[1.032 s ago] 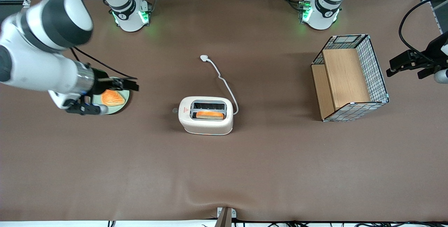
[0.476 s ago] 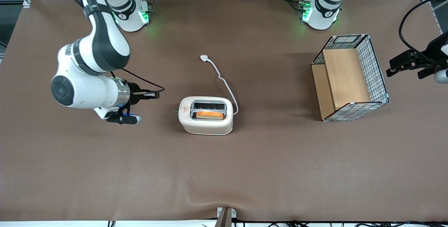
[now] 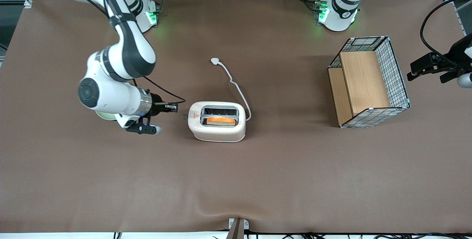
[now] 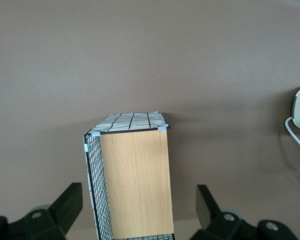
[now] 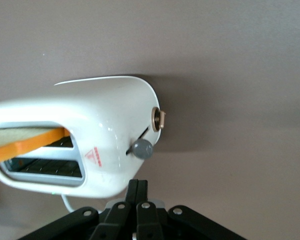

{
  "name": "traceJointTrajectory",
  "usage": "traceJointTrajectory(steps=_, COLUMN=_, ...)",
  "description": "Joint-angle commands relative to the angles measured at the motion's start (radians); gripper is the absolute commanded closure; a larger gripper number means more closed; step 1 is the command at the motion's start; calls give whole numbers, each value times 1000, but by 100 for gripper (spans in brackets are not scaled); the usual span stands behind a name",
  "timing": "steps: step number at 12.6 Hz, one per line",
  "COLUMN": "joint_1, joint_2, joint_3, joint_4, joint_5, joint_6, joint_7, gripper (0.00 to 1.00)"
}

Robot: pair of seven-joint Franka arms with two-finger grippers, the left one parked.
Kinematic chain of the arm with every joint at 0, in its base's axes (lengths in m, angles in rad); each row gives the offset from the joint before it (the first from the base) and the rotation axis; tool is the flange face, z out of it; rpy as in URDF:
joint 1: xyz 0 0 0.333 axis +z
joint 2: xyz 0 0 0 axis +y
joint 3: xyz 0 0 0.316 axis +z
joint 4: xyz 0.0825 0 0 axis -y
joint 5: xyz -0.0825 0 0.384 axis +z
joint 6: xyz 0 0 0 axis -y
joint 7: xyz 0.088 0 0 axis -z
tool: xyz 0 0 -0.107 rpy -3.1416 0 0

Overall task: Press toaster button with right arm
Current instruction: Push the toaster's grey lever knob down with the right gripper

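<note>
The white two-slot toaster (image 3: 217,121) stands mid-table with an orange-crusted slice (image 3: 220,121) in its nearer slot; its cord runs to a plug (image 3: 215,61). The small grey button (image 3: 184,116) sticks out of its short end toward the working arm. My right arm (image 3: 114,84) reaches low over the table, and its gripper (image 3: 176,107) is shut and empty, a short gap from the button and slightly farther from the front camera. In the right wrist view the shut gripper (image 5: 137,184) points at the toaster (image 5: 90,130) just beside the grey button (image 5: 142,149).
A green plate (image 3: 104,115) lies mostly hidden under the working arm. A wire basket with a wooden shelf (image 3: 368,84) lies toward the parked arm's end of the table and shows in the lower middle of the left wrist view (image 4: 132,180). A brown cloth covers the table.
My right arm has swung from above the green plate toward the toaster. The gripper now sits close to the toaster's button end. The toaster has not moved.
</note>
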Motion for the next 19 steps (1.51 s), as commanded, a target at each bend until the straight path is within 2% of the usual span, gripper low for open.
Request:
traceJointTrajectory(steps=1, joint_1=19, joint_2=39, joint_3=-8, joint_4=-2, joint_5=27, joint_6=35, joint_7=-14, gripper=100)
traceJointTrajectory(steps=10, joint_1=28, joint_2=98, joint_3=-6, joint_4=-48, joint_5=41, joint_6=134, joint_7=-77, gripper=100)
traceJointTrajectory(steps=15, joint_1=27, joint_2=152, joint_3=-6, joint_4=-48, joint_5=144, joint_6=182, joint_7=-174, gripper=100)
traceJointTrajectory(steps=19, joint_1=31, joint_2=193, joint_3=-6, joint_4=-46, joint_5=147, joint_6=225, joint_7=-180, gripper=100)
